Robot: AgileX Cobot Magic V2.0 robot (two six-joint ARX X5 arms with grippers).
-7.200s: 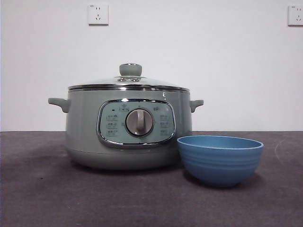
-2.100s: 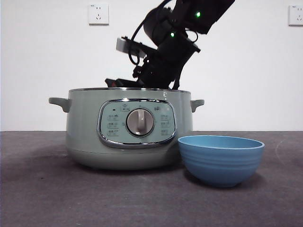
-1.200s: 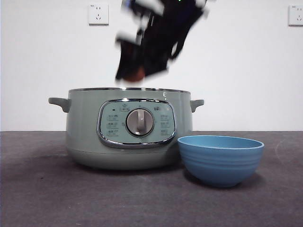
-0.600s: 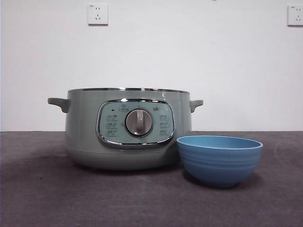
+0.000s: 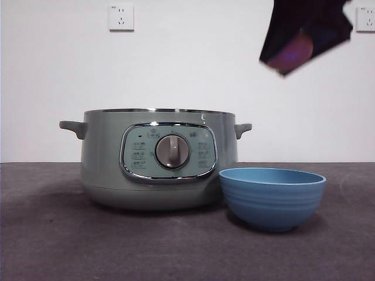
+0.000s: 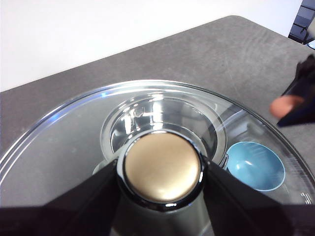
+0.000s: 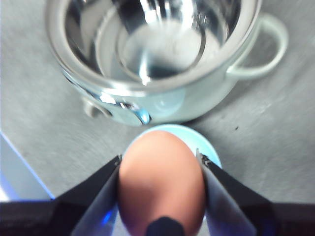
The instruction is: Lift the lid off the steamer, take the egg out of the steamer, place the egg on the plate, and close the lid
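1. The blue bowl (image 5: 272,197), serving as the plate, sits empty on the tabletop (image 5: 53,240), just beside the steamer (image 5: 155,158).
2. High above it, the right pincer (image 5: 293,50) clamps the egg (image 7: 161,182). Egg transfer is underway; next, it needs lowering into the bowl.
3. The left pincer (image 6: 160,169) grips the lid (image 6: 64,137) by its knob, held aloft.

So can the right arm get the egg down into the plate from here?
Probably yes. The right gripper, shut on the egg, hangs above the plate, whose open top has nothing over it; the left gripper holds the lid elsewhere.
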